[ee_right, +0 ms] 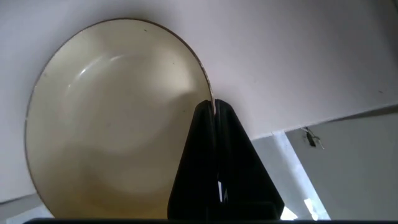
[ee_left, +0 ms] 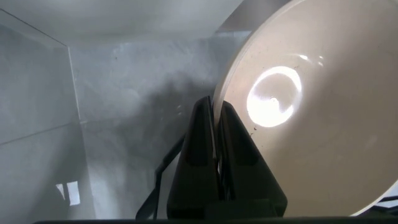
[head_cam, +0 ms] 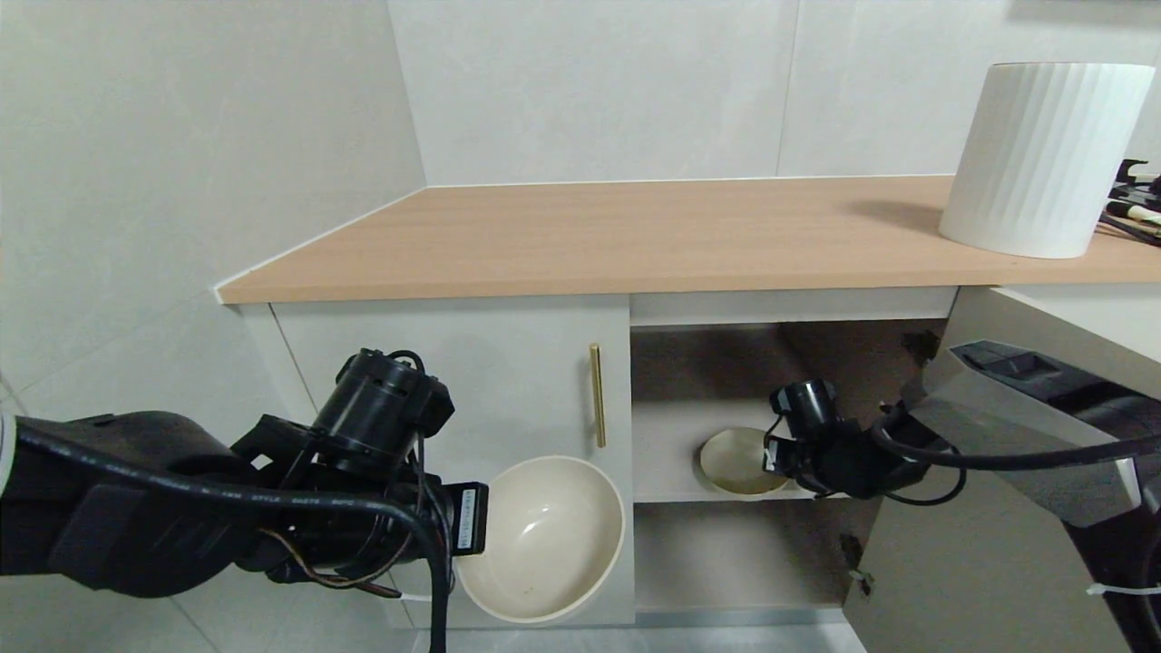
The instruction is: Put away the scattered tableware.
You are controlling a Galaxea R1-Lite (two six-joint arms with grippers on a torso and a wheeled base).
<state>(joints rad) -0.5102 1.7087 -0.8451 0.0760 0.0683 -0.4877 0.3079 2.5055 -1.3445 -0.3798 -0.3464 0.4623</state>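
Note:
A large cream bowl (head_cam: 544, 540) hangs tilted on its side in front of the closed left cabinet door, low down. My left gripper (head_cam: 472, 519) is shut on its rim, and the left wrist view has the fingers (ee_left: 214, 134) pinching the bowl's (ee_left: 311, 112) edge. Inside the open right half of the cabinet, a smaller cream bowl (head_cam: 739, 461) lies on the middle shelf. My right gripper (head_cam: 771, 458) is shut on that bowl's (ee_right: 118, 118) rim, the fingers (ee_right: 213, 118) clamped over its edge.
The cabinet (head_cam: 453, 381) has a gold handle (head_cam: 597, 394) on its closed left door; the right door (head_cam: 1043, 417) stands swung open at the right. On the wooden counter (head_cam: 590, 236) sits a ribbed white cylinder (head_cam: 1043, 159) with dark utensils (head_cam: 1134, 213) behind it.

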